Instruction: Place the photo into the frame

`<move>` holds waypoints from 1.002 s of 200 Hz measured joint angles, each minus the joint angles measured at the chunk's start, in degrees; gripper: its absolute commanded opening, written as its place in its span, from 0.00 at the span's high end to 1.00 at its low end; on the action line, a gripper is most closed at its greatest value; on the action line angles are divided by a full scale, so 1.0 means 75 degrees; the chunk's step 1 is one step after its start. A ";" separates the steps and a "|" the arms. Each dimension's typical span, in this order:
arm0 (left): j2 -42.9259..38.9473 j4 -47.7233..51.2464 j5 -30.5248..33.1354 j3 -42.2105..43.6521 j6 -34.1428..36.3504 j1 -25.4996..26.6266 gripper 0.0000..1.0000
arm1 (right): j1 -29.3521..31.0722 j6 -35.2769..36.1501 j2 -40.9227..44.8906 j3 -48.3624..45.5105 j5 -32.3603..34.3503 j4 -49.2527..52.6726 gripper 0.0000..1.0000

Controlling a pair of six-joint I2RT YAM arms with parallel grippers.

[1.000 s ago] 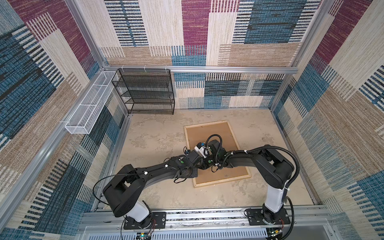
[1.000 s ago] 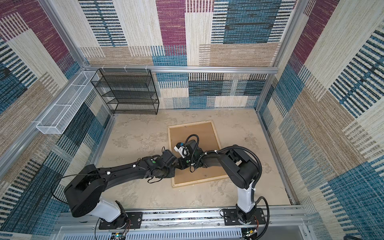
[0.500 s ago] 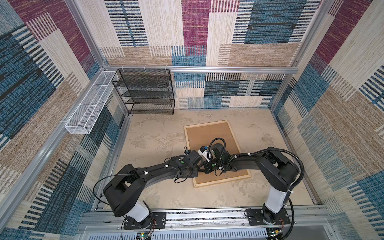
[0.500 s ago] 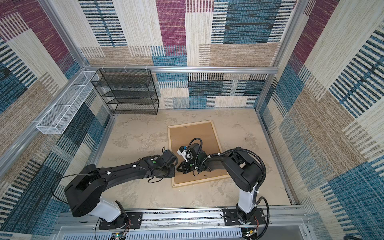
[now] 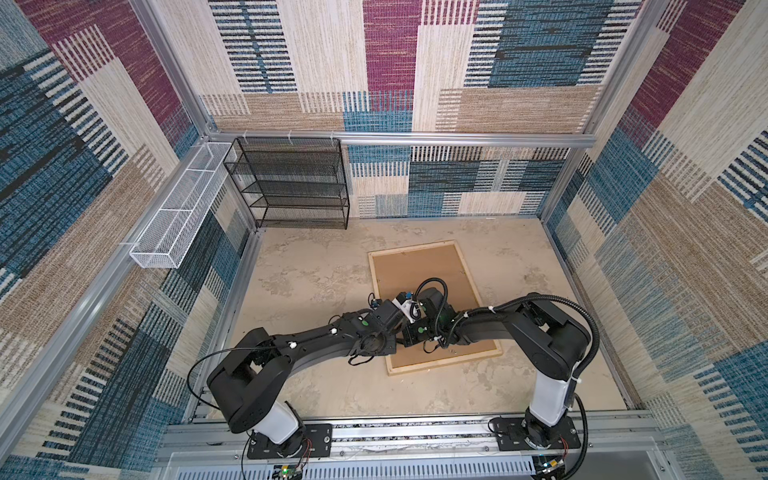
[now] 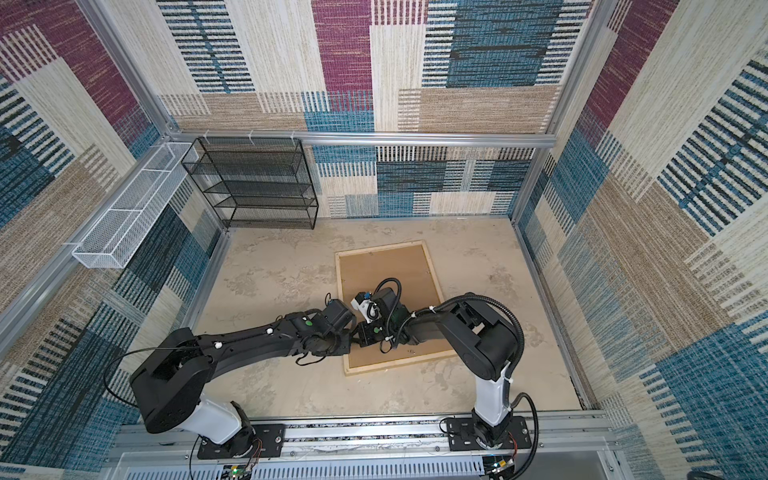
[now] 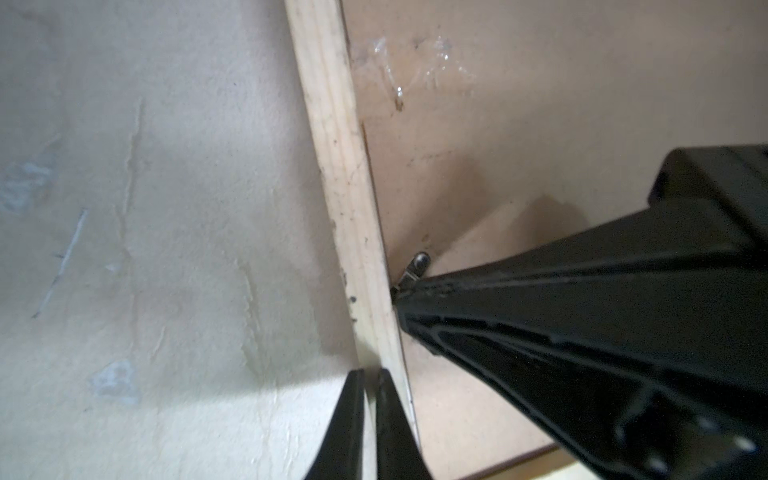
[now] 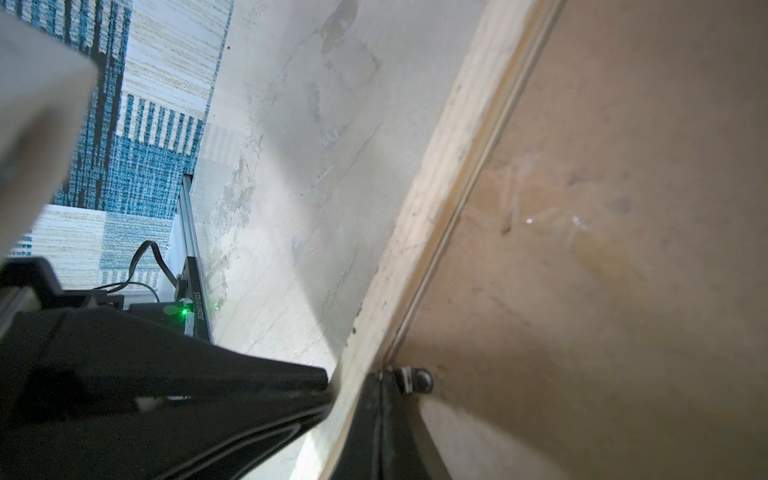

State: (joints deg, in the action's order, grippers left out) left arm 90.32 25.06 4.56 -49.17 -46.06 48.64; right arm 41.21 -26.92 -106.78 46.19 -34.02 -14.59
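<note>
Left wrist view: I'm seeing the frame (image 7: pixel 332 124) lying back-up on the worktop (image 7: pixel 166 208), with the brown backing board (image 7: pixel 540 104) sitting inside it. The left tool (image 7: pixel 369 376) is hovering at the wooden strip, its fingers almost pressed together. The right tool (image 7: pixel 401 293) is pressed fully together, its tip touching the small metal tab (image 7: pixel 419 262) beside that strip. In both top views the tools are meeting at the frame's left long side.

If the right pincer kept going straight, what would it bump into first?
Likely the frame: the right pincer looks shut, its tip against the wood rail, beside a small metal clip.
</note>
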 measured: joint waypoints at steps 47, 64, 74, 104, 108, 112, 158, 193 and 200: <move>0.0012 0.0015 -0.0009 -0.0015 0.0020 0.0000 0.89 | -0.0003 -0.0519 0.0105 -0.0353 0.0286 -0.0557 1.00; 0.0012 0.0015 -0.0012 -0.0017 0.0020 0.0000 0.89 | 0.0012 -0.0662 0.0087 -0.0423 0.0367 -0.0778 1.00; 0.0012 0.0015 -0.0012 -0.0017 0.0020 0.0000 0.89 | 0.0026 -0.0764 0.0067 -0.0431 0.0423 -0.0871 1.00; 0.0050 0.0052 -0.0017 -0.0052 0.0023 0.0000 0.89 | 0.0105 -0.0863 -0.0044 -0.0388 0.0527 -0.1026 1.00; 0.0052 0.0058 -0.0020 -0.0058 0.0023 0.0000 0.89 | 0.0111 -0.0863 -0.0070 -0.0367 0.0539 -0.1052 1.00; 0.0055 0.0064 -0.0023 -0.0061 0.0023 0.0000 0.89 | 0.0117 -0.0863 -0.0076 -0.0356 0.0542 -0.1078 1.00; 0.0058 0.0073 -0.0026 -0.0067 0.0023 0.0000 0.89 | 0.0198 -0.0880 0.0061 -0.0466 0.0845 -0.1166 1.00; 0.0055 0.0079 -0.0023 -0.0067 0.0023 0.0000 0.87 | 0.0204 -0.0790 0.0417 -0.0583 0.1142 -0.0775 0.95; 0.0055 0.0087 -0.0009 -0.0067 0.0026 0.0000 0.85 | 0.0201 -0.0764 0.0495 -0.0606 0.1198 -0.0676 0.91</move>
State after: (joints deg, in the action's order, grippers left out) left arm 90.74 25.71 4.49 -49.67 -45.87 48.64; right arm 42.72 -32.64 -103.07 41.65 -25.04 -19.66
